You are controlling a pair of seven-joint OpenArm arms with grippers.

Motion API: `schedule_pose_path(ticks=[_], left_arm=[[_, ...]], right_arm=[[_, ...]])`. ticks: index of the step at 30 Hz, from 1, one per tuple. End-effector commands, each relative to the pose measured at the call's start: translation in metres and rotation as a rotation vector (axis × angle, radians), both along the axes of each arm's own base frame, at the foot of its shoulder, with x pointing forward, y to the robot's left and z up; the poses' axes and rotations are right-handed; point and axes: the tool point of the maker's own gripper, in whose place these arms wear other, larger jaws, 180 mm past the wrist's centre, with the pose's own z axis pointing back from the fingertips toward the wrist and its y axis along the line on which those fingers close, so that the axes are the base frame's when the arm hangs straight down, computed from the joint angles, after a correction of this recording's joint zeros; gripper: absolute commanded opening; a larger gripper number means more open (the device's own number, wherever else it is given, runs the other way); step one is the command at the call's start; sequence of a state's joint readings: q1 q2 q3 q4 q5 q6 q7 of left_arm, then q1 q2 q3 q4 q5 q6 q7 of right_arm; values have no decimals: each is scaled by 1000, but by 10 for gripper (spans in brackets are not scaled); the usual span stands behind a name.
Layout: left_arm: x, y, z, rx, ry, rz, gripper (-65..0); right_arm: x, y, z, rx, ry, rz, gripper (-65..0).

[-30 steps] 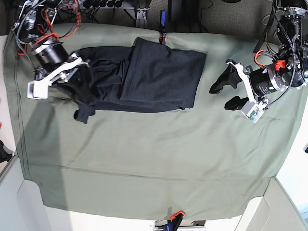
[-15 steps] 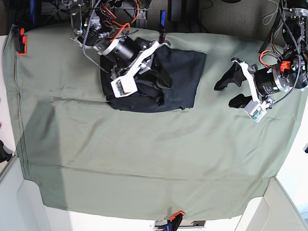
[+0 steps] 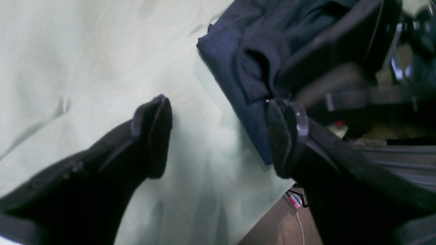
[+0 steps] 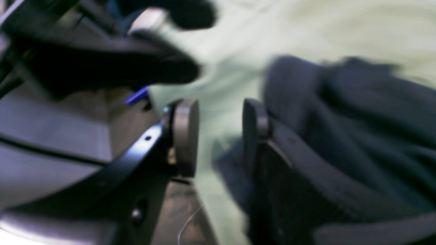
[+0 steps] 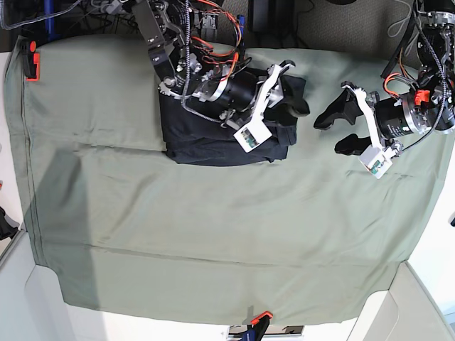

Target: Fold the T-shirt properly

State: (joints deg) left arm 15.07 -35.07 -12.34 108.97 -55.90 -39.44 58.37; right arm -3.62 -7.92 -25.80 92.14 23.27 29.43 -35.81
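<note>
Table cloth (image 5: pixel 213 234): green, spread over the whole table.
T-shirt (image 5: pixel 195 135): dark, bunched in a folded heap at the far middle of the cloth.
Right gripper (image 5: pixel 288 89): held over the T-shirt's right edge, fingers parted, nothing clamped.
Left gripper (image 5: pixel 338 128): held right of the T-shirt, fingers wide apart, nothing held.
</note>
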Motion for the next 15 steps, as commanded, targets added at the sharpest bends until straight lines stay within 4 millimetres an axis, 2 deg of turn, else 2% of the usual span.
schedule_pose_path(ticks=[1,7,11,13,15], left_arm=[[5,-2,13,-20,-39,-16,-193],[-2,-12,18,-94,-5,-40,-194],[-2,-14,19,-107,-5,-42,-206],[-2,-14,19,-107,-5,-42,-265],[-4,-13,17,-95,11,-46,-392]], right_arm=[[3,10,21,54,-59,30,-429],[10,25,41,21,-186,100,-429],[28,21,62,7,-287,85,-429],[42,12,68,-41,-339,56,-429],[63,-5,70,-98,-365,-20,-429]])
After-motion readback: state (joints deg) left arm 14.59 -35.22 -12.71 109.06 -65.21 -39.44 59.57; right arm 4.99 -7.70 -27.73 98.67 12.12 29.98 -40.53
